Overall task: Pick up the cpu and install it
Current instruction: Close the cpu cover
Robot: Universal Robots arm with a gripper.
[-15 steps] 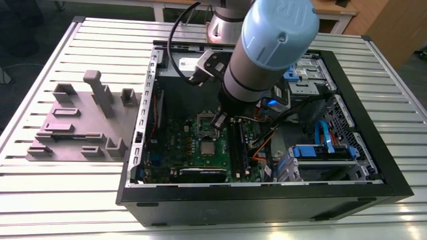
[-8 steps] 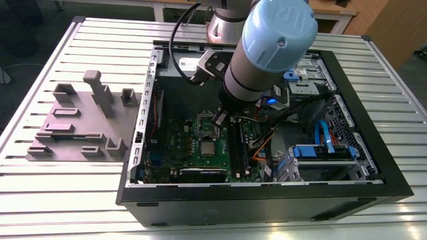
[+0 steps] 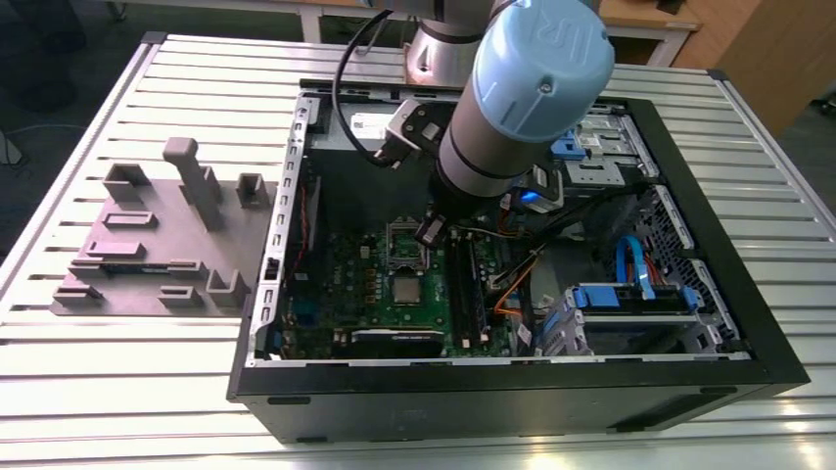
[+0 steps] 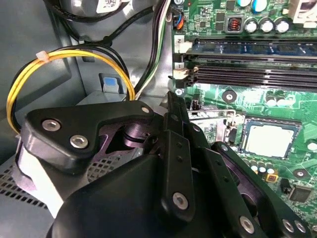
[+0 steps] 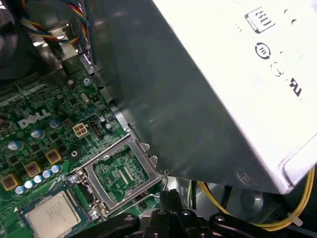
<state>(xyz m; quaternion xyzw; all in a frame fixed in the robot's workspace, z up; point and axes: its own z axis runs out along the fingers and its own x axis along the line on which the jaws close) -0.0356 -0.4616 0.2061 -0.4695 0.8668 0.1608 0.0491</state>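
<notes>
cpu (image 3: 409, 290): lies flat in its socket on the green motherboard (image 3: 350, 279), inside the open computer case (image 3: 523, 403).
gripper (image 3: 429, 233): over the board, just beside the raised socket frame (image 5: 121, 171), apart from the cpu.
fingers (image 4: 171, 108): closed together, nothing between them.
worktop (image 3: 170, 392): carries the case and a grey tray (image 3: 131, 257).
</notes>
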